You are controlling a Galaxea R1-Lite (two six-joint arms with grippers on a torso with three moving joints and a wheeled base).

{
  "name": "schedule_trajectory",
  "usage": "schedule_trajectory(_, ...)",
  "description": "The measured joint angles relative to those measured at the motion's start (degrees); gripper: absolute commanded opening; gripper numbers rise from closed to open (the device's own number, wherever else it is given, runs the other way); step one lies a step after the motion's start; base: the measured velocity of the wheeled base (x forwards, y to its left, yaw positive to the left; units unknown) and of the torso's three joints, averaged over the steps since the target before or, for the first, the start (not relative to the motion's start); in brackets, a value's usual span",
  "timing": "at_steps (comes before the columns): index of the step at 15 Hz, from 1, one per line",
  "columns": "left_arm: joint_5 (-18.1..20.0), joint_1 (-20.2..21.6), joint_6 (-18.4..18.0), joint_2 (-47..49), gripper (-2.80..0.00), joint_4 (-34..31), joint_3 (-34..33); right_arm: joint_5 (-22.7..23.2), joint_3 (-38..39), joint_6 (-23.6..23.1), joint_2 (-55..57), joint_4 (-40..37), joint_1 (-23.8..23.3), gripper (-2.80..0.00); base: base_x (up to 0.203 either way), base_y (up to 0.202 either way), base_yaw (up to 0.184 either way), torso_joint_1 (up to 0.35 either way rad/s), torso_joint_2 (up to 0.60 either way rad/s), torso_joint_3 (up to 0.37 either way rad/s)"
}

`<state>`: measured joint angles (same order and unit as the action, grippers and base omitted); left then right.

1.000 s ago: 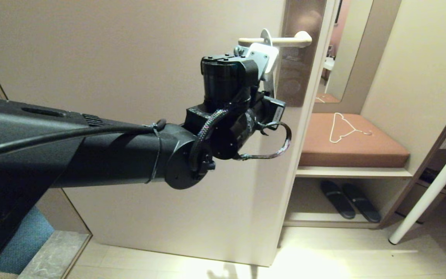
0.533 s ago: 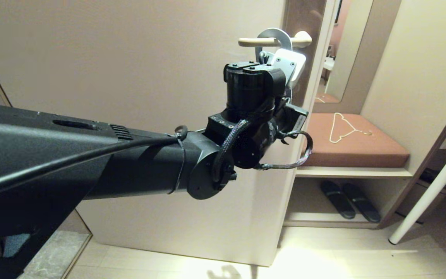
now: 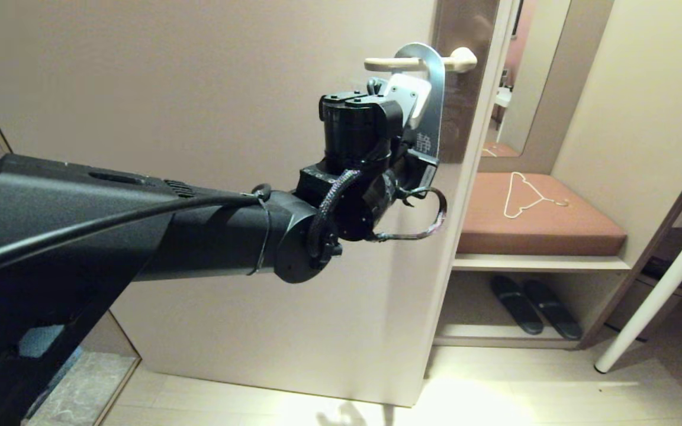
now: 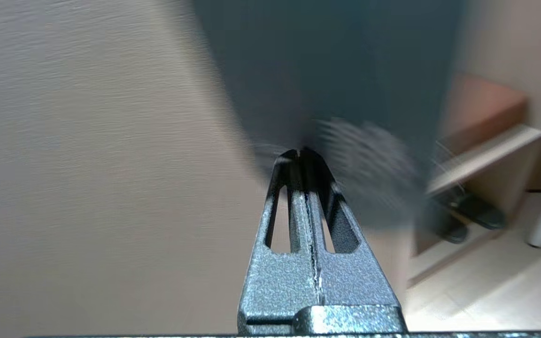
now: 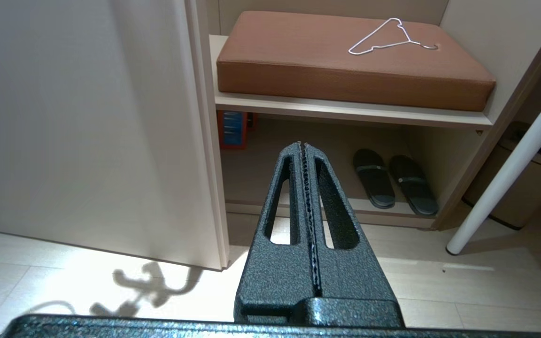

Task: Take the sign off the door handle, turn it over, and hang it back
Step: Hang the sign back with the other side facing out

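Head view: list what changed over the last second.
The blue-grey flat door sign, seen edge-on a second ago, now shows its broad face, its loop over the pale lever door handle. The left tool stays shut on it, swinging right, then back. Wire hanger and black slippers unchanged.

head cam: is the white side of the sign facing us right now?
No. The sign hanging over the door handle shows its blue-grey face with white characters, beside the left gripper.

You see a smooth blue-grey sign (image 3: pixel 433 106) on the satin, pale metal door handle (image 3: pixel 418 61). Both claws, left claw (image 4: pixel 300 151) and right claw (image 5: pixel 302 143), look like rough speckled cast metal; the cushion (image 5: pixel 345 61) is matt brown leatherette.
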<state>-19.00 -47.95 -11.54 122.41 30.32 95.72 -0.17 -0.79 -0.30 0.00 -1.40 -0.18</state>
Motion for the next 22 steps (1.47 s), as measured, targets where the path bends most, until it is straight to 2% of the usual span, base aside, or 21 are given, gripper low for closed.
schedule_trajectory(4, 0.04, 1.70, 0.02, -0.44, -2.80, -0.03, 0.34, 0.01, 0.00, 0.00, 0.00, 0.00, 0.00, -2.80, 0.000, 0.000, 0.000, 0.000, 0.00, 0.000)
schedule_trajectory(11, 0.24, -1.07, -0.09, -0.42, -2.80, -3.40, 5.17, 0.01, 0.00, 0.00, 0.00, 0.00, 0.00, -2.80, 0.000, 0.000, 0.000, 0.000, 0.00, 0.000)
schedule_trajectory(22, 0.20, -4.50, -0.24, 1.72, -2.80, -4.85, 8.27, -0.02, 0.00, 0.00, 0.00, 0.02, 0.00, -2.80, 0.000, 0.000, 0.000, 0.000, 0.00, 0.000)
